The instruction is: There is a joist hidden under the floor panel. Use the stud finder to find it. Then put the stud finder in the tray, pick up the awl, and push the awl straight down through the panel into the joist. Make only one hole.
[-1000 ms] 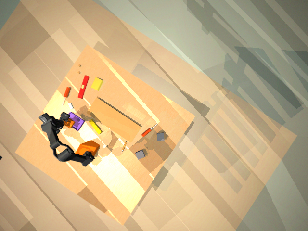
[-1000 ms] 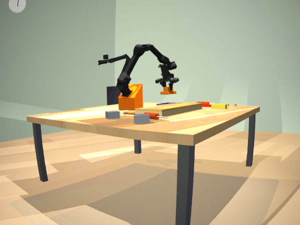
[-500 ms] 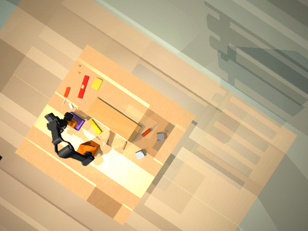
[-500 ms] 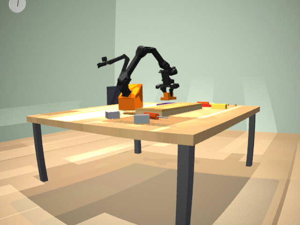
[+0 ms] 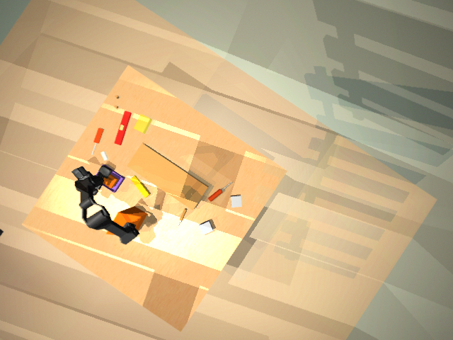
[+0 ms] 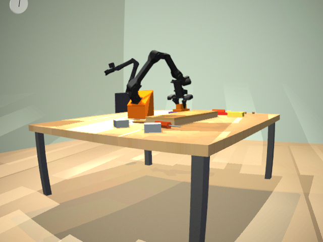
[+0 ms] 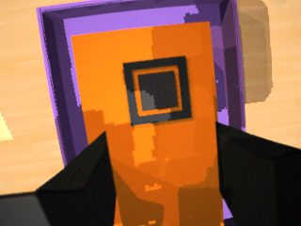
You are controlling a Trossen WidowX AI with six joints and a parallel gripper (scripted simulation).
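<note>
The orange stud finder [image 5: 110, 181] [image 6: 180, 110] [image 7: 113, 61] has a dark square window. My gripper [image 6: 180, 104] [image 7: 154, 131] is shut on its raised part. The stud finder is within the outline of the purple tray [image 5: 120, 184] [image 7: 118, 13], low down; whether it touches the tray's floor cannot be told. The floor panel [image 5: 157, 168] [image 6: 187, 114] lies in the middle of the table. A thin tool with a wooden handle [image 5: 183, 213] lies near its end. A red-handled tool [image 5: 215, 195] [image 6: 163, 124] lies beside the panel. Which one is the awl is unclear.
A yellow bar [image 5: 140, 186] lies between tray and panel. Another red-handled tool [image 5: 98, 135], a white piece [image 5: 104, 156], a red level [image 5: 122, 127] and a yellow block [image 5: 142, 123] lie beyond the tray. Two grey blocks [image 5: 236, 201] [image 5: 206, 227] lie past the panel's end.
</note>
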